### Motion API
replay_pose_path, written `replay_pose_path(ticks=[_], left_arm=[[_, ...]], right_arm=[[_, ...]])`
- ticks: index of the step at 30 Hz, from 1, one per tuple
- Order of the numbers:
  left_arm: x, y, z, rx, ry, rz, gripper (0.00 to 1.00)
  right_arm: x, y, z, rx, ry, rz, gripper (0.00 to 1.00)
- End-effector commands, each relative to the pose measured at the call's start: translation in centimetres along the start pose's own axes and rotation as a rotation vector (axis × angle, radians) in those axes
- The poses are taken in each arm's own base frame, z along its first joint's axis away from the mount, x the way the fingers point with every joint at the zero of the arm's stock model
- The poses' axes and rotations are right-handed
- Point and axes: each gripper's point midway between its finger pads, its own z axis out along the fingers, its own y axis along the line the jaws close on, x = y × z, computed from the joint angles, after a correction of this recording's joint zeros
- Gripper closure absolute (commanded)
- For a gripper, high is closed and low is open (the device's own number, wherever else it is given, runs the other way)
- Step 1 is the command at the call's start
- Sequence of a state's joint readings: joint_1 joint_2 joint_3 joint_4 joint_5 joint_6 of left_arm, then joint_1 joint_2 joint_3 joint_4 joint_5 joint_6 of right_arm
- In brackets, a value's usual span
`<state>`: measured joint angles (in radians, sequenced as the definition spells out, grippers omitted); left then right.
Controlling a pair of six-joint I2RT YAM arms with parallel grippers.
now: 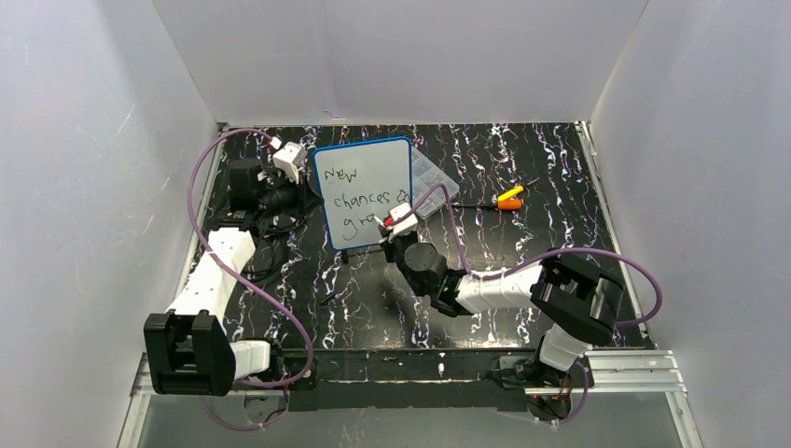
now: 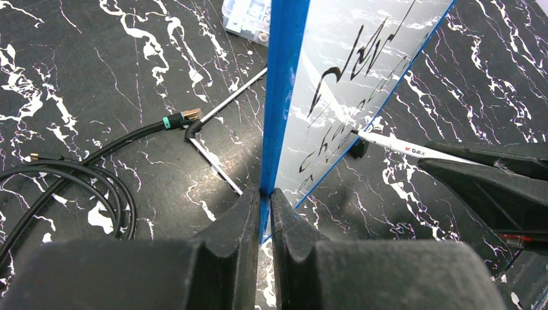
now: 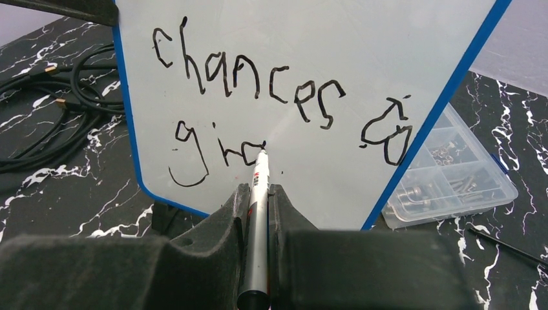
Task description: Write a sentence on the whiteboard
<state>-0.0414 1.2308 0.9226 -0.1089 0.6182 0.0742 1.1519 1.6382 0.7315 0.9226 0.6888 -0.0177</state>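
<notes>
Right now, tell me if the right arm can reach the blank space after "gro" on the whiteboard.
Probably yes. The right gripper holds the marker tip against the whiteboard beside those letters; the surface beyond is bare, and the left gripper grips its edge.

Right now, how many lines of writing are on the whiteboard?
3 on the whiteboard: "New" at top, "chances" mid-board, unfinished "gro" lowest, at the marker tip. None looks hidden.

The left arm and right arm share white links, black joints, purple cables, black jaws.
</notes>
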Motion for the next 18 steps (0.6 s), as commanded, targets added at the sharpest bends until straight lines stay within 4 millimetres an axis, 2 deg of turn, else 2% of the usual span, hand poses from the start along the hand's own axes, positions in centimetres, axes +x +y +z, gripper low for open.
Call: replay_pose_path(ticks=[1,8,12,18], left_arm=[[-0.5,-0.9,-0.2,0.038,-0.023,0.016,1.00],[-0.5,-0.8,-0.2,0.036,-0.024,0.017,1.00],[-0.5,-0.9,-0.2,0.037,-0.024,0.016,1.00],[-0.5,-0.8,-0.2,0.035,-0.024,0.018,1.00]], right_arm=[[0.0,-0.9,-0.1,0.045,-0.006,0.034,0.99],[1.7,-1.2,-0.6,0.050,0.036,0.042,0.99],[0.9,-1.3,-0.5,0.058,0.019,0.040,0.99],[-1.4,-1.2,0.0,0.066,-0.041,0.053,0.99]])
